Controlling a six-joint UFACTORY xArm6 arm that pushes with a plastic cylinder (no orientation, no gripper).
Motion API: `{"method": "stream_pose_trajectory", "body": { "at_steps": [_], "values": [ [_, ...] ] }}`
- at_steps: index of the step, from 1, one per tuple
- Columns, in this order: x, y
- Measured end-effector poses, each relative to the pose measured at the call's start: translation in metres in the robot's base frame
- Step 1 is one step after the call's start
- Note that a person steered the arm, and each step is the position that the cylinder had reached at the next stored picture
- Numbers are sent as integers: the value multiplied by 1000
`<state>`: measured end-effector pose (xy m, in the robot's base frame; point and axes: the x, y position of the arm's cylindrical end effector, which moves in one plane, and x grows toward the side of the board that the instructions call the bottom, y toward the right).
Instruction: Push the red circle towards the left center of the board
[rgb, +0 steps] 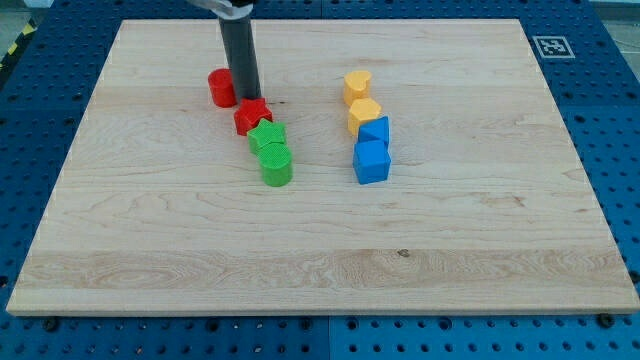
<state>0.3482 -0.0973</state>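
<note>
The red circle (220, 87) is a short red cylinder in the upper left part of the wooden board (150, 230). My tip (248, 98) is at the end of the dark rod, just right of the red circle and touching or nearly touching it. A red star-shaped block (252, 117) lies directly below the tip. A green star-shaped block (267, 136) and a green cylinder (276, 165) sit below the red star, in a close diagonal line.
To the view's right stand two yellow blocks (357, 86) (364, 114) and two blue blocks (375, 131) (371, 161) in a column. A fiducial marker (549, 46) sits at the board's upper right corner. A blue perforated table surrounds the board.
</note>
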Motion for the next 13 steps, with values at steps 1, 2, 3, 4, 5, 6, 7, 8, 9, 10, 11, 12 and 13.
{"method": "stream_pose_trajectory", "body": {
  "at_steps": [1,2,3,4,5,6,7,8,9,10,11,12,13],
  "values": [
    [0,31],
    [-23,17],
    [1,-17],
    [11,-36],
    [9,-28],
    [-8,-1],
    [-32,-15],
    [-24,-43],
    [-18,-58],
    [-18,-59],
    [-8,-70],
    [-3,-75],
    [1,-83]
  ]
}}
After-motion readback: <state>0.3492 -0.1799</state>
